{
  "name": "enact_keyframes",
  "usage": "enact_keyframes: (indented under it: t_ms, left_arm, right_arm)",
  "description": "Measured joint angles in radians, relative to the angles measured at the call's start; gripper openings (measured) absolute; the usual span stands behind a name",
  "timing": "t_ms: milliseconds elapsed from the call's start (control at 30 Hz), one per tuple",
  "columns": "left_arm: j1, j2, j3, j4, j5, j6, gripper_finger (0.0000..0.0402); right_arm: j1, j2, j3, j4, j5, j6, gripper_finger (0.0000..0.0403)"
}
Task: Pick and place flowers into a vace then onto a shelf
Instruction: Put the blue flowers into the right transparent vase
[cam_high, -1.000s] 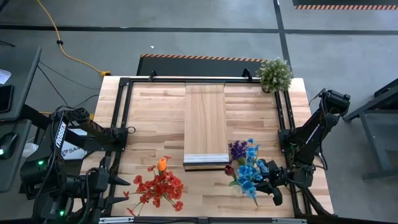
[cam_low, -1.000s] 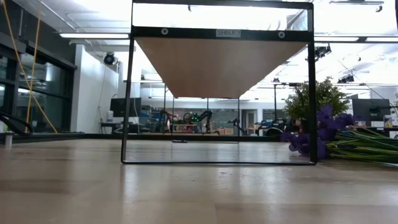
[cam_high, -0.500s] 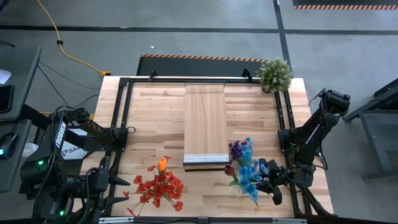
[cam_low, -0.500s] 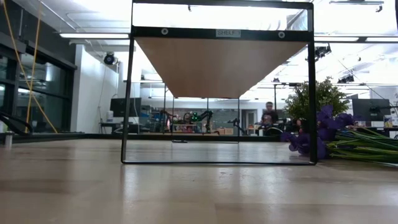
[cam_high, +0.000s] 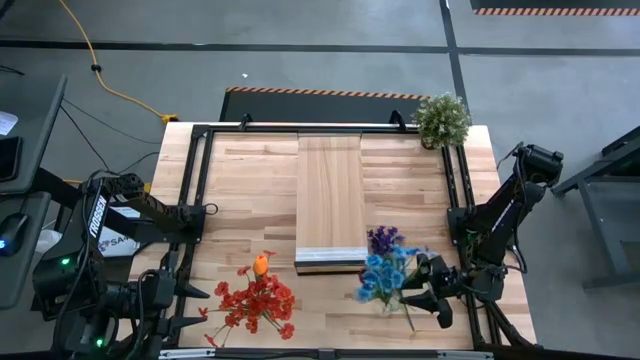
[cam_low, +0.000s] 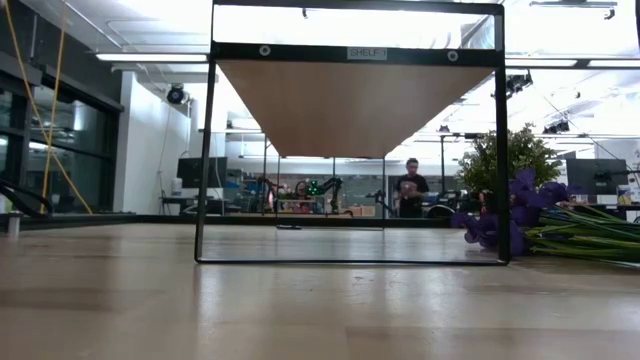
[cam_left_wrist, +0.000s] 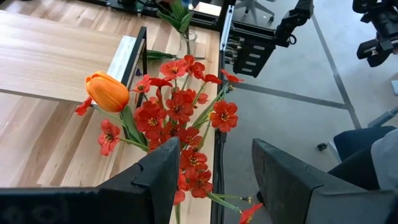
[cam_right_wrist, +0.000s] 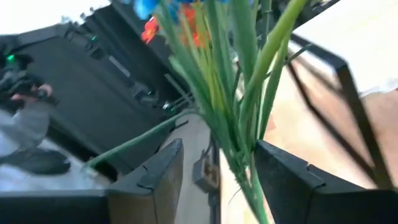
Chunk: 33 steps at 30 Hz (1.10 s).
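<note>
At five o'clock on the bench (cam_high: 250, 170), the right tool (cam_high: 418, 299) is spread around the blue flowers' (cam_high: 385, 274) stems. Light, floppy stems look slippery; grip low. The left tool (cam_left_wrist: 208, 180), spread, waits beside red flowers (cam_high: 255, 300) at seven.

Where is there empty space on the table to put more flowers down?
Bare wood lies left of the shelf, above the red flowers, and right of it, between the potted plant and the blue flowers. The near right corner is crowded: the right hand sits there.
</note>
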Motion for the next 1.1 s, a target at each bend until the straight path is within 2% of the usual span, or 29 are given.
enact_keyframes:
  t_ms: [200,367,667,933,1100]
  left_arm:
    - [0.0,0.0,0.0,0.0,0.0,0.0,0.0232]
    - [0.0,0.0,0.0,0.0,0.0,0.002,0.0232]
    - [0.0,0.0,0.0,0.002,0.001,0.001,0.0232]
    - [0.0,0.0,0.0,0.002,0.001,0.001,0.0232]
    - [0.0,0.0,0.0,0.002,0.001,0.002,0.0232]
  right_arm:
    - [0.0,0.0,0.0,-0.001,-0.126,0.026,0.0206]
    - [0.0,0.0,0.0,-0.007,-0.143,0.063,0.0213]
    - [0.033,-0.002,0.0,0.022,-0.14,0.082,0.0214]
    - [0.116,-0.004,0.0,0.052,0.013,0.079,0.0217]
    - [0.135,-0.004,0.0,0.086,-0.005,0.079,0.0216]
